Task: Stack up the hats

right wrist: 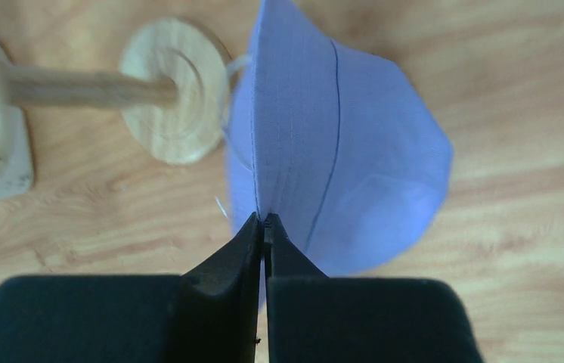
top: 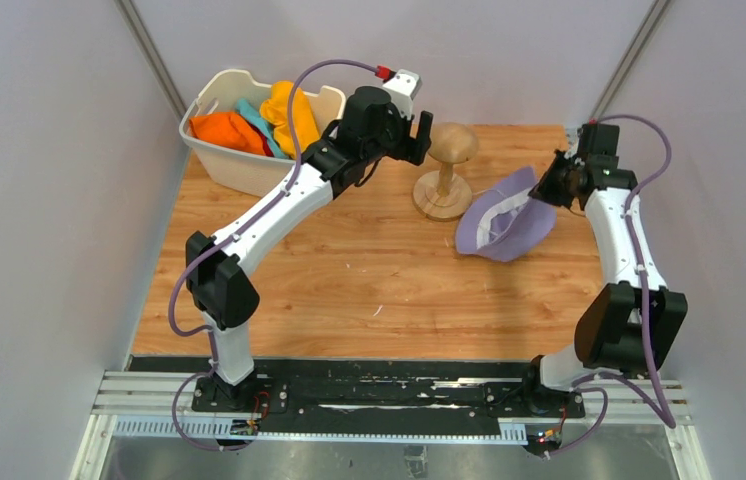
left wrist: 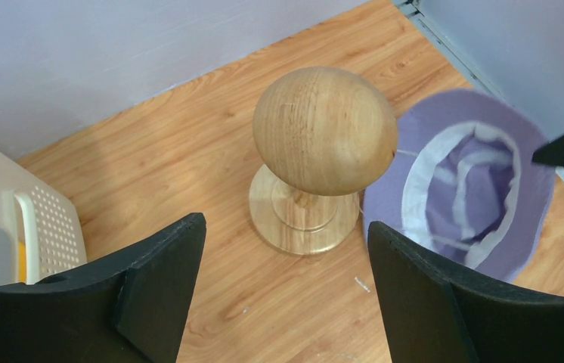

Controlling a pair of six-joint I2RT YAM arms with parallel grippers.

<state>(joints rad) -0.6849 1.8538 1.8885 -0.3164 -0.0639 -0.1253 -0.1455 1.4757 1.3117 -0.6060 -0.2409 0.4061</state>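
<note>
The lavender hat [top: 504, 225] sits just right of the stand [top: 446, 170], near its round base, tipped up on edge so that its pale-lined opening faces the stand and its crown faces away. The right jaws are clenched on the hat's brim at the side far from the stand, the fabric pinched flat between the two tips. The hat's lower edge seems to rest on the counter [top: 349, 270], though the overhead view is too poor to be sure it touches. The stand is upright and its domed top is bare. The left jaws are released, spread wide with nothing between them, and hang above the counter just left of the stand, pointing toward it. Farther left of the stand, against the back wall, is the basket [top: 217, 160], holding the orange hat [top: 224, 128], the teal hat [top: 252, 113] and the yellow hat [top: 289, 115] bunched together. A sliver of red shows between the orange and yellow ones.
</note>
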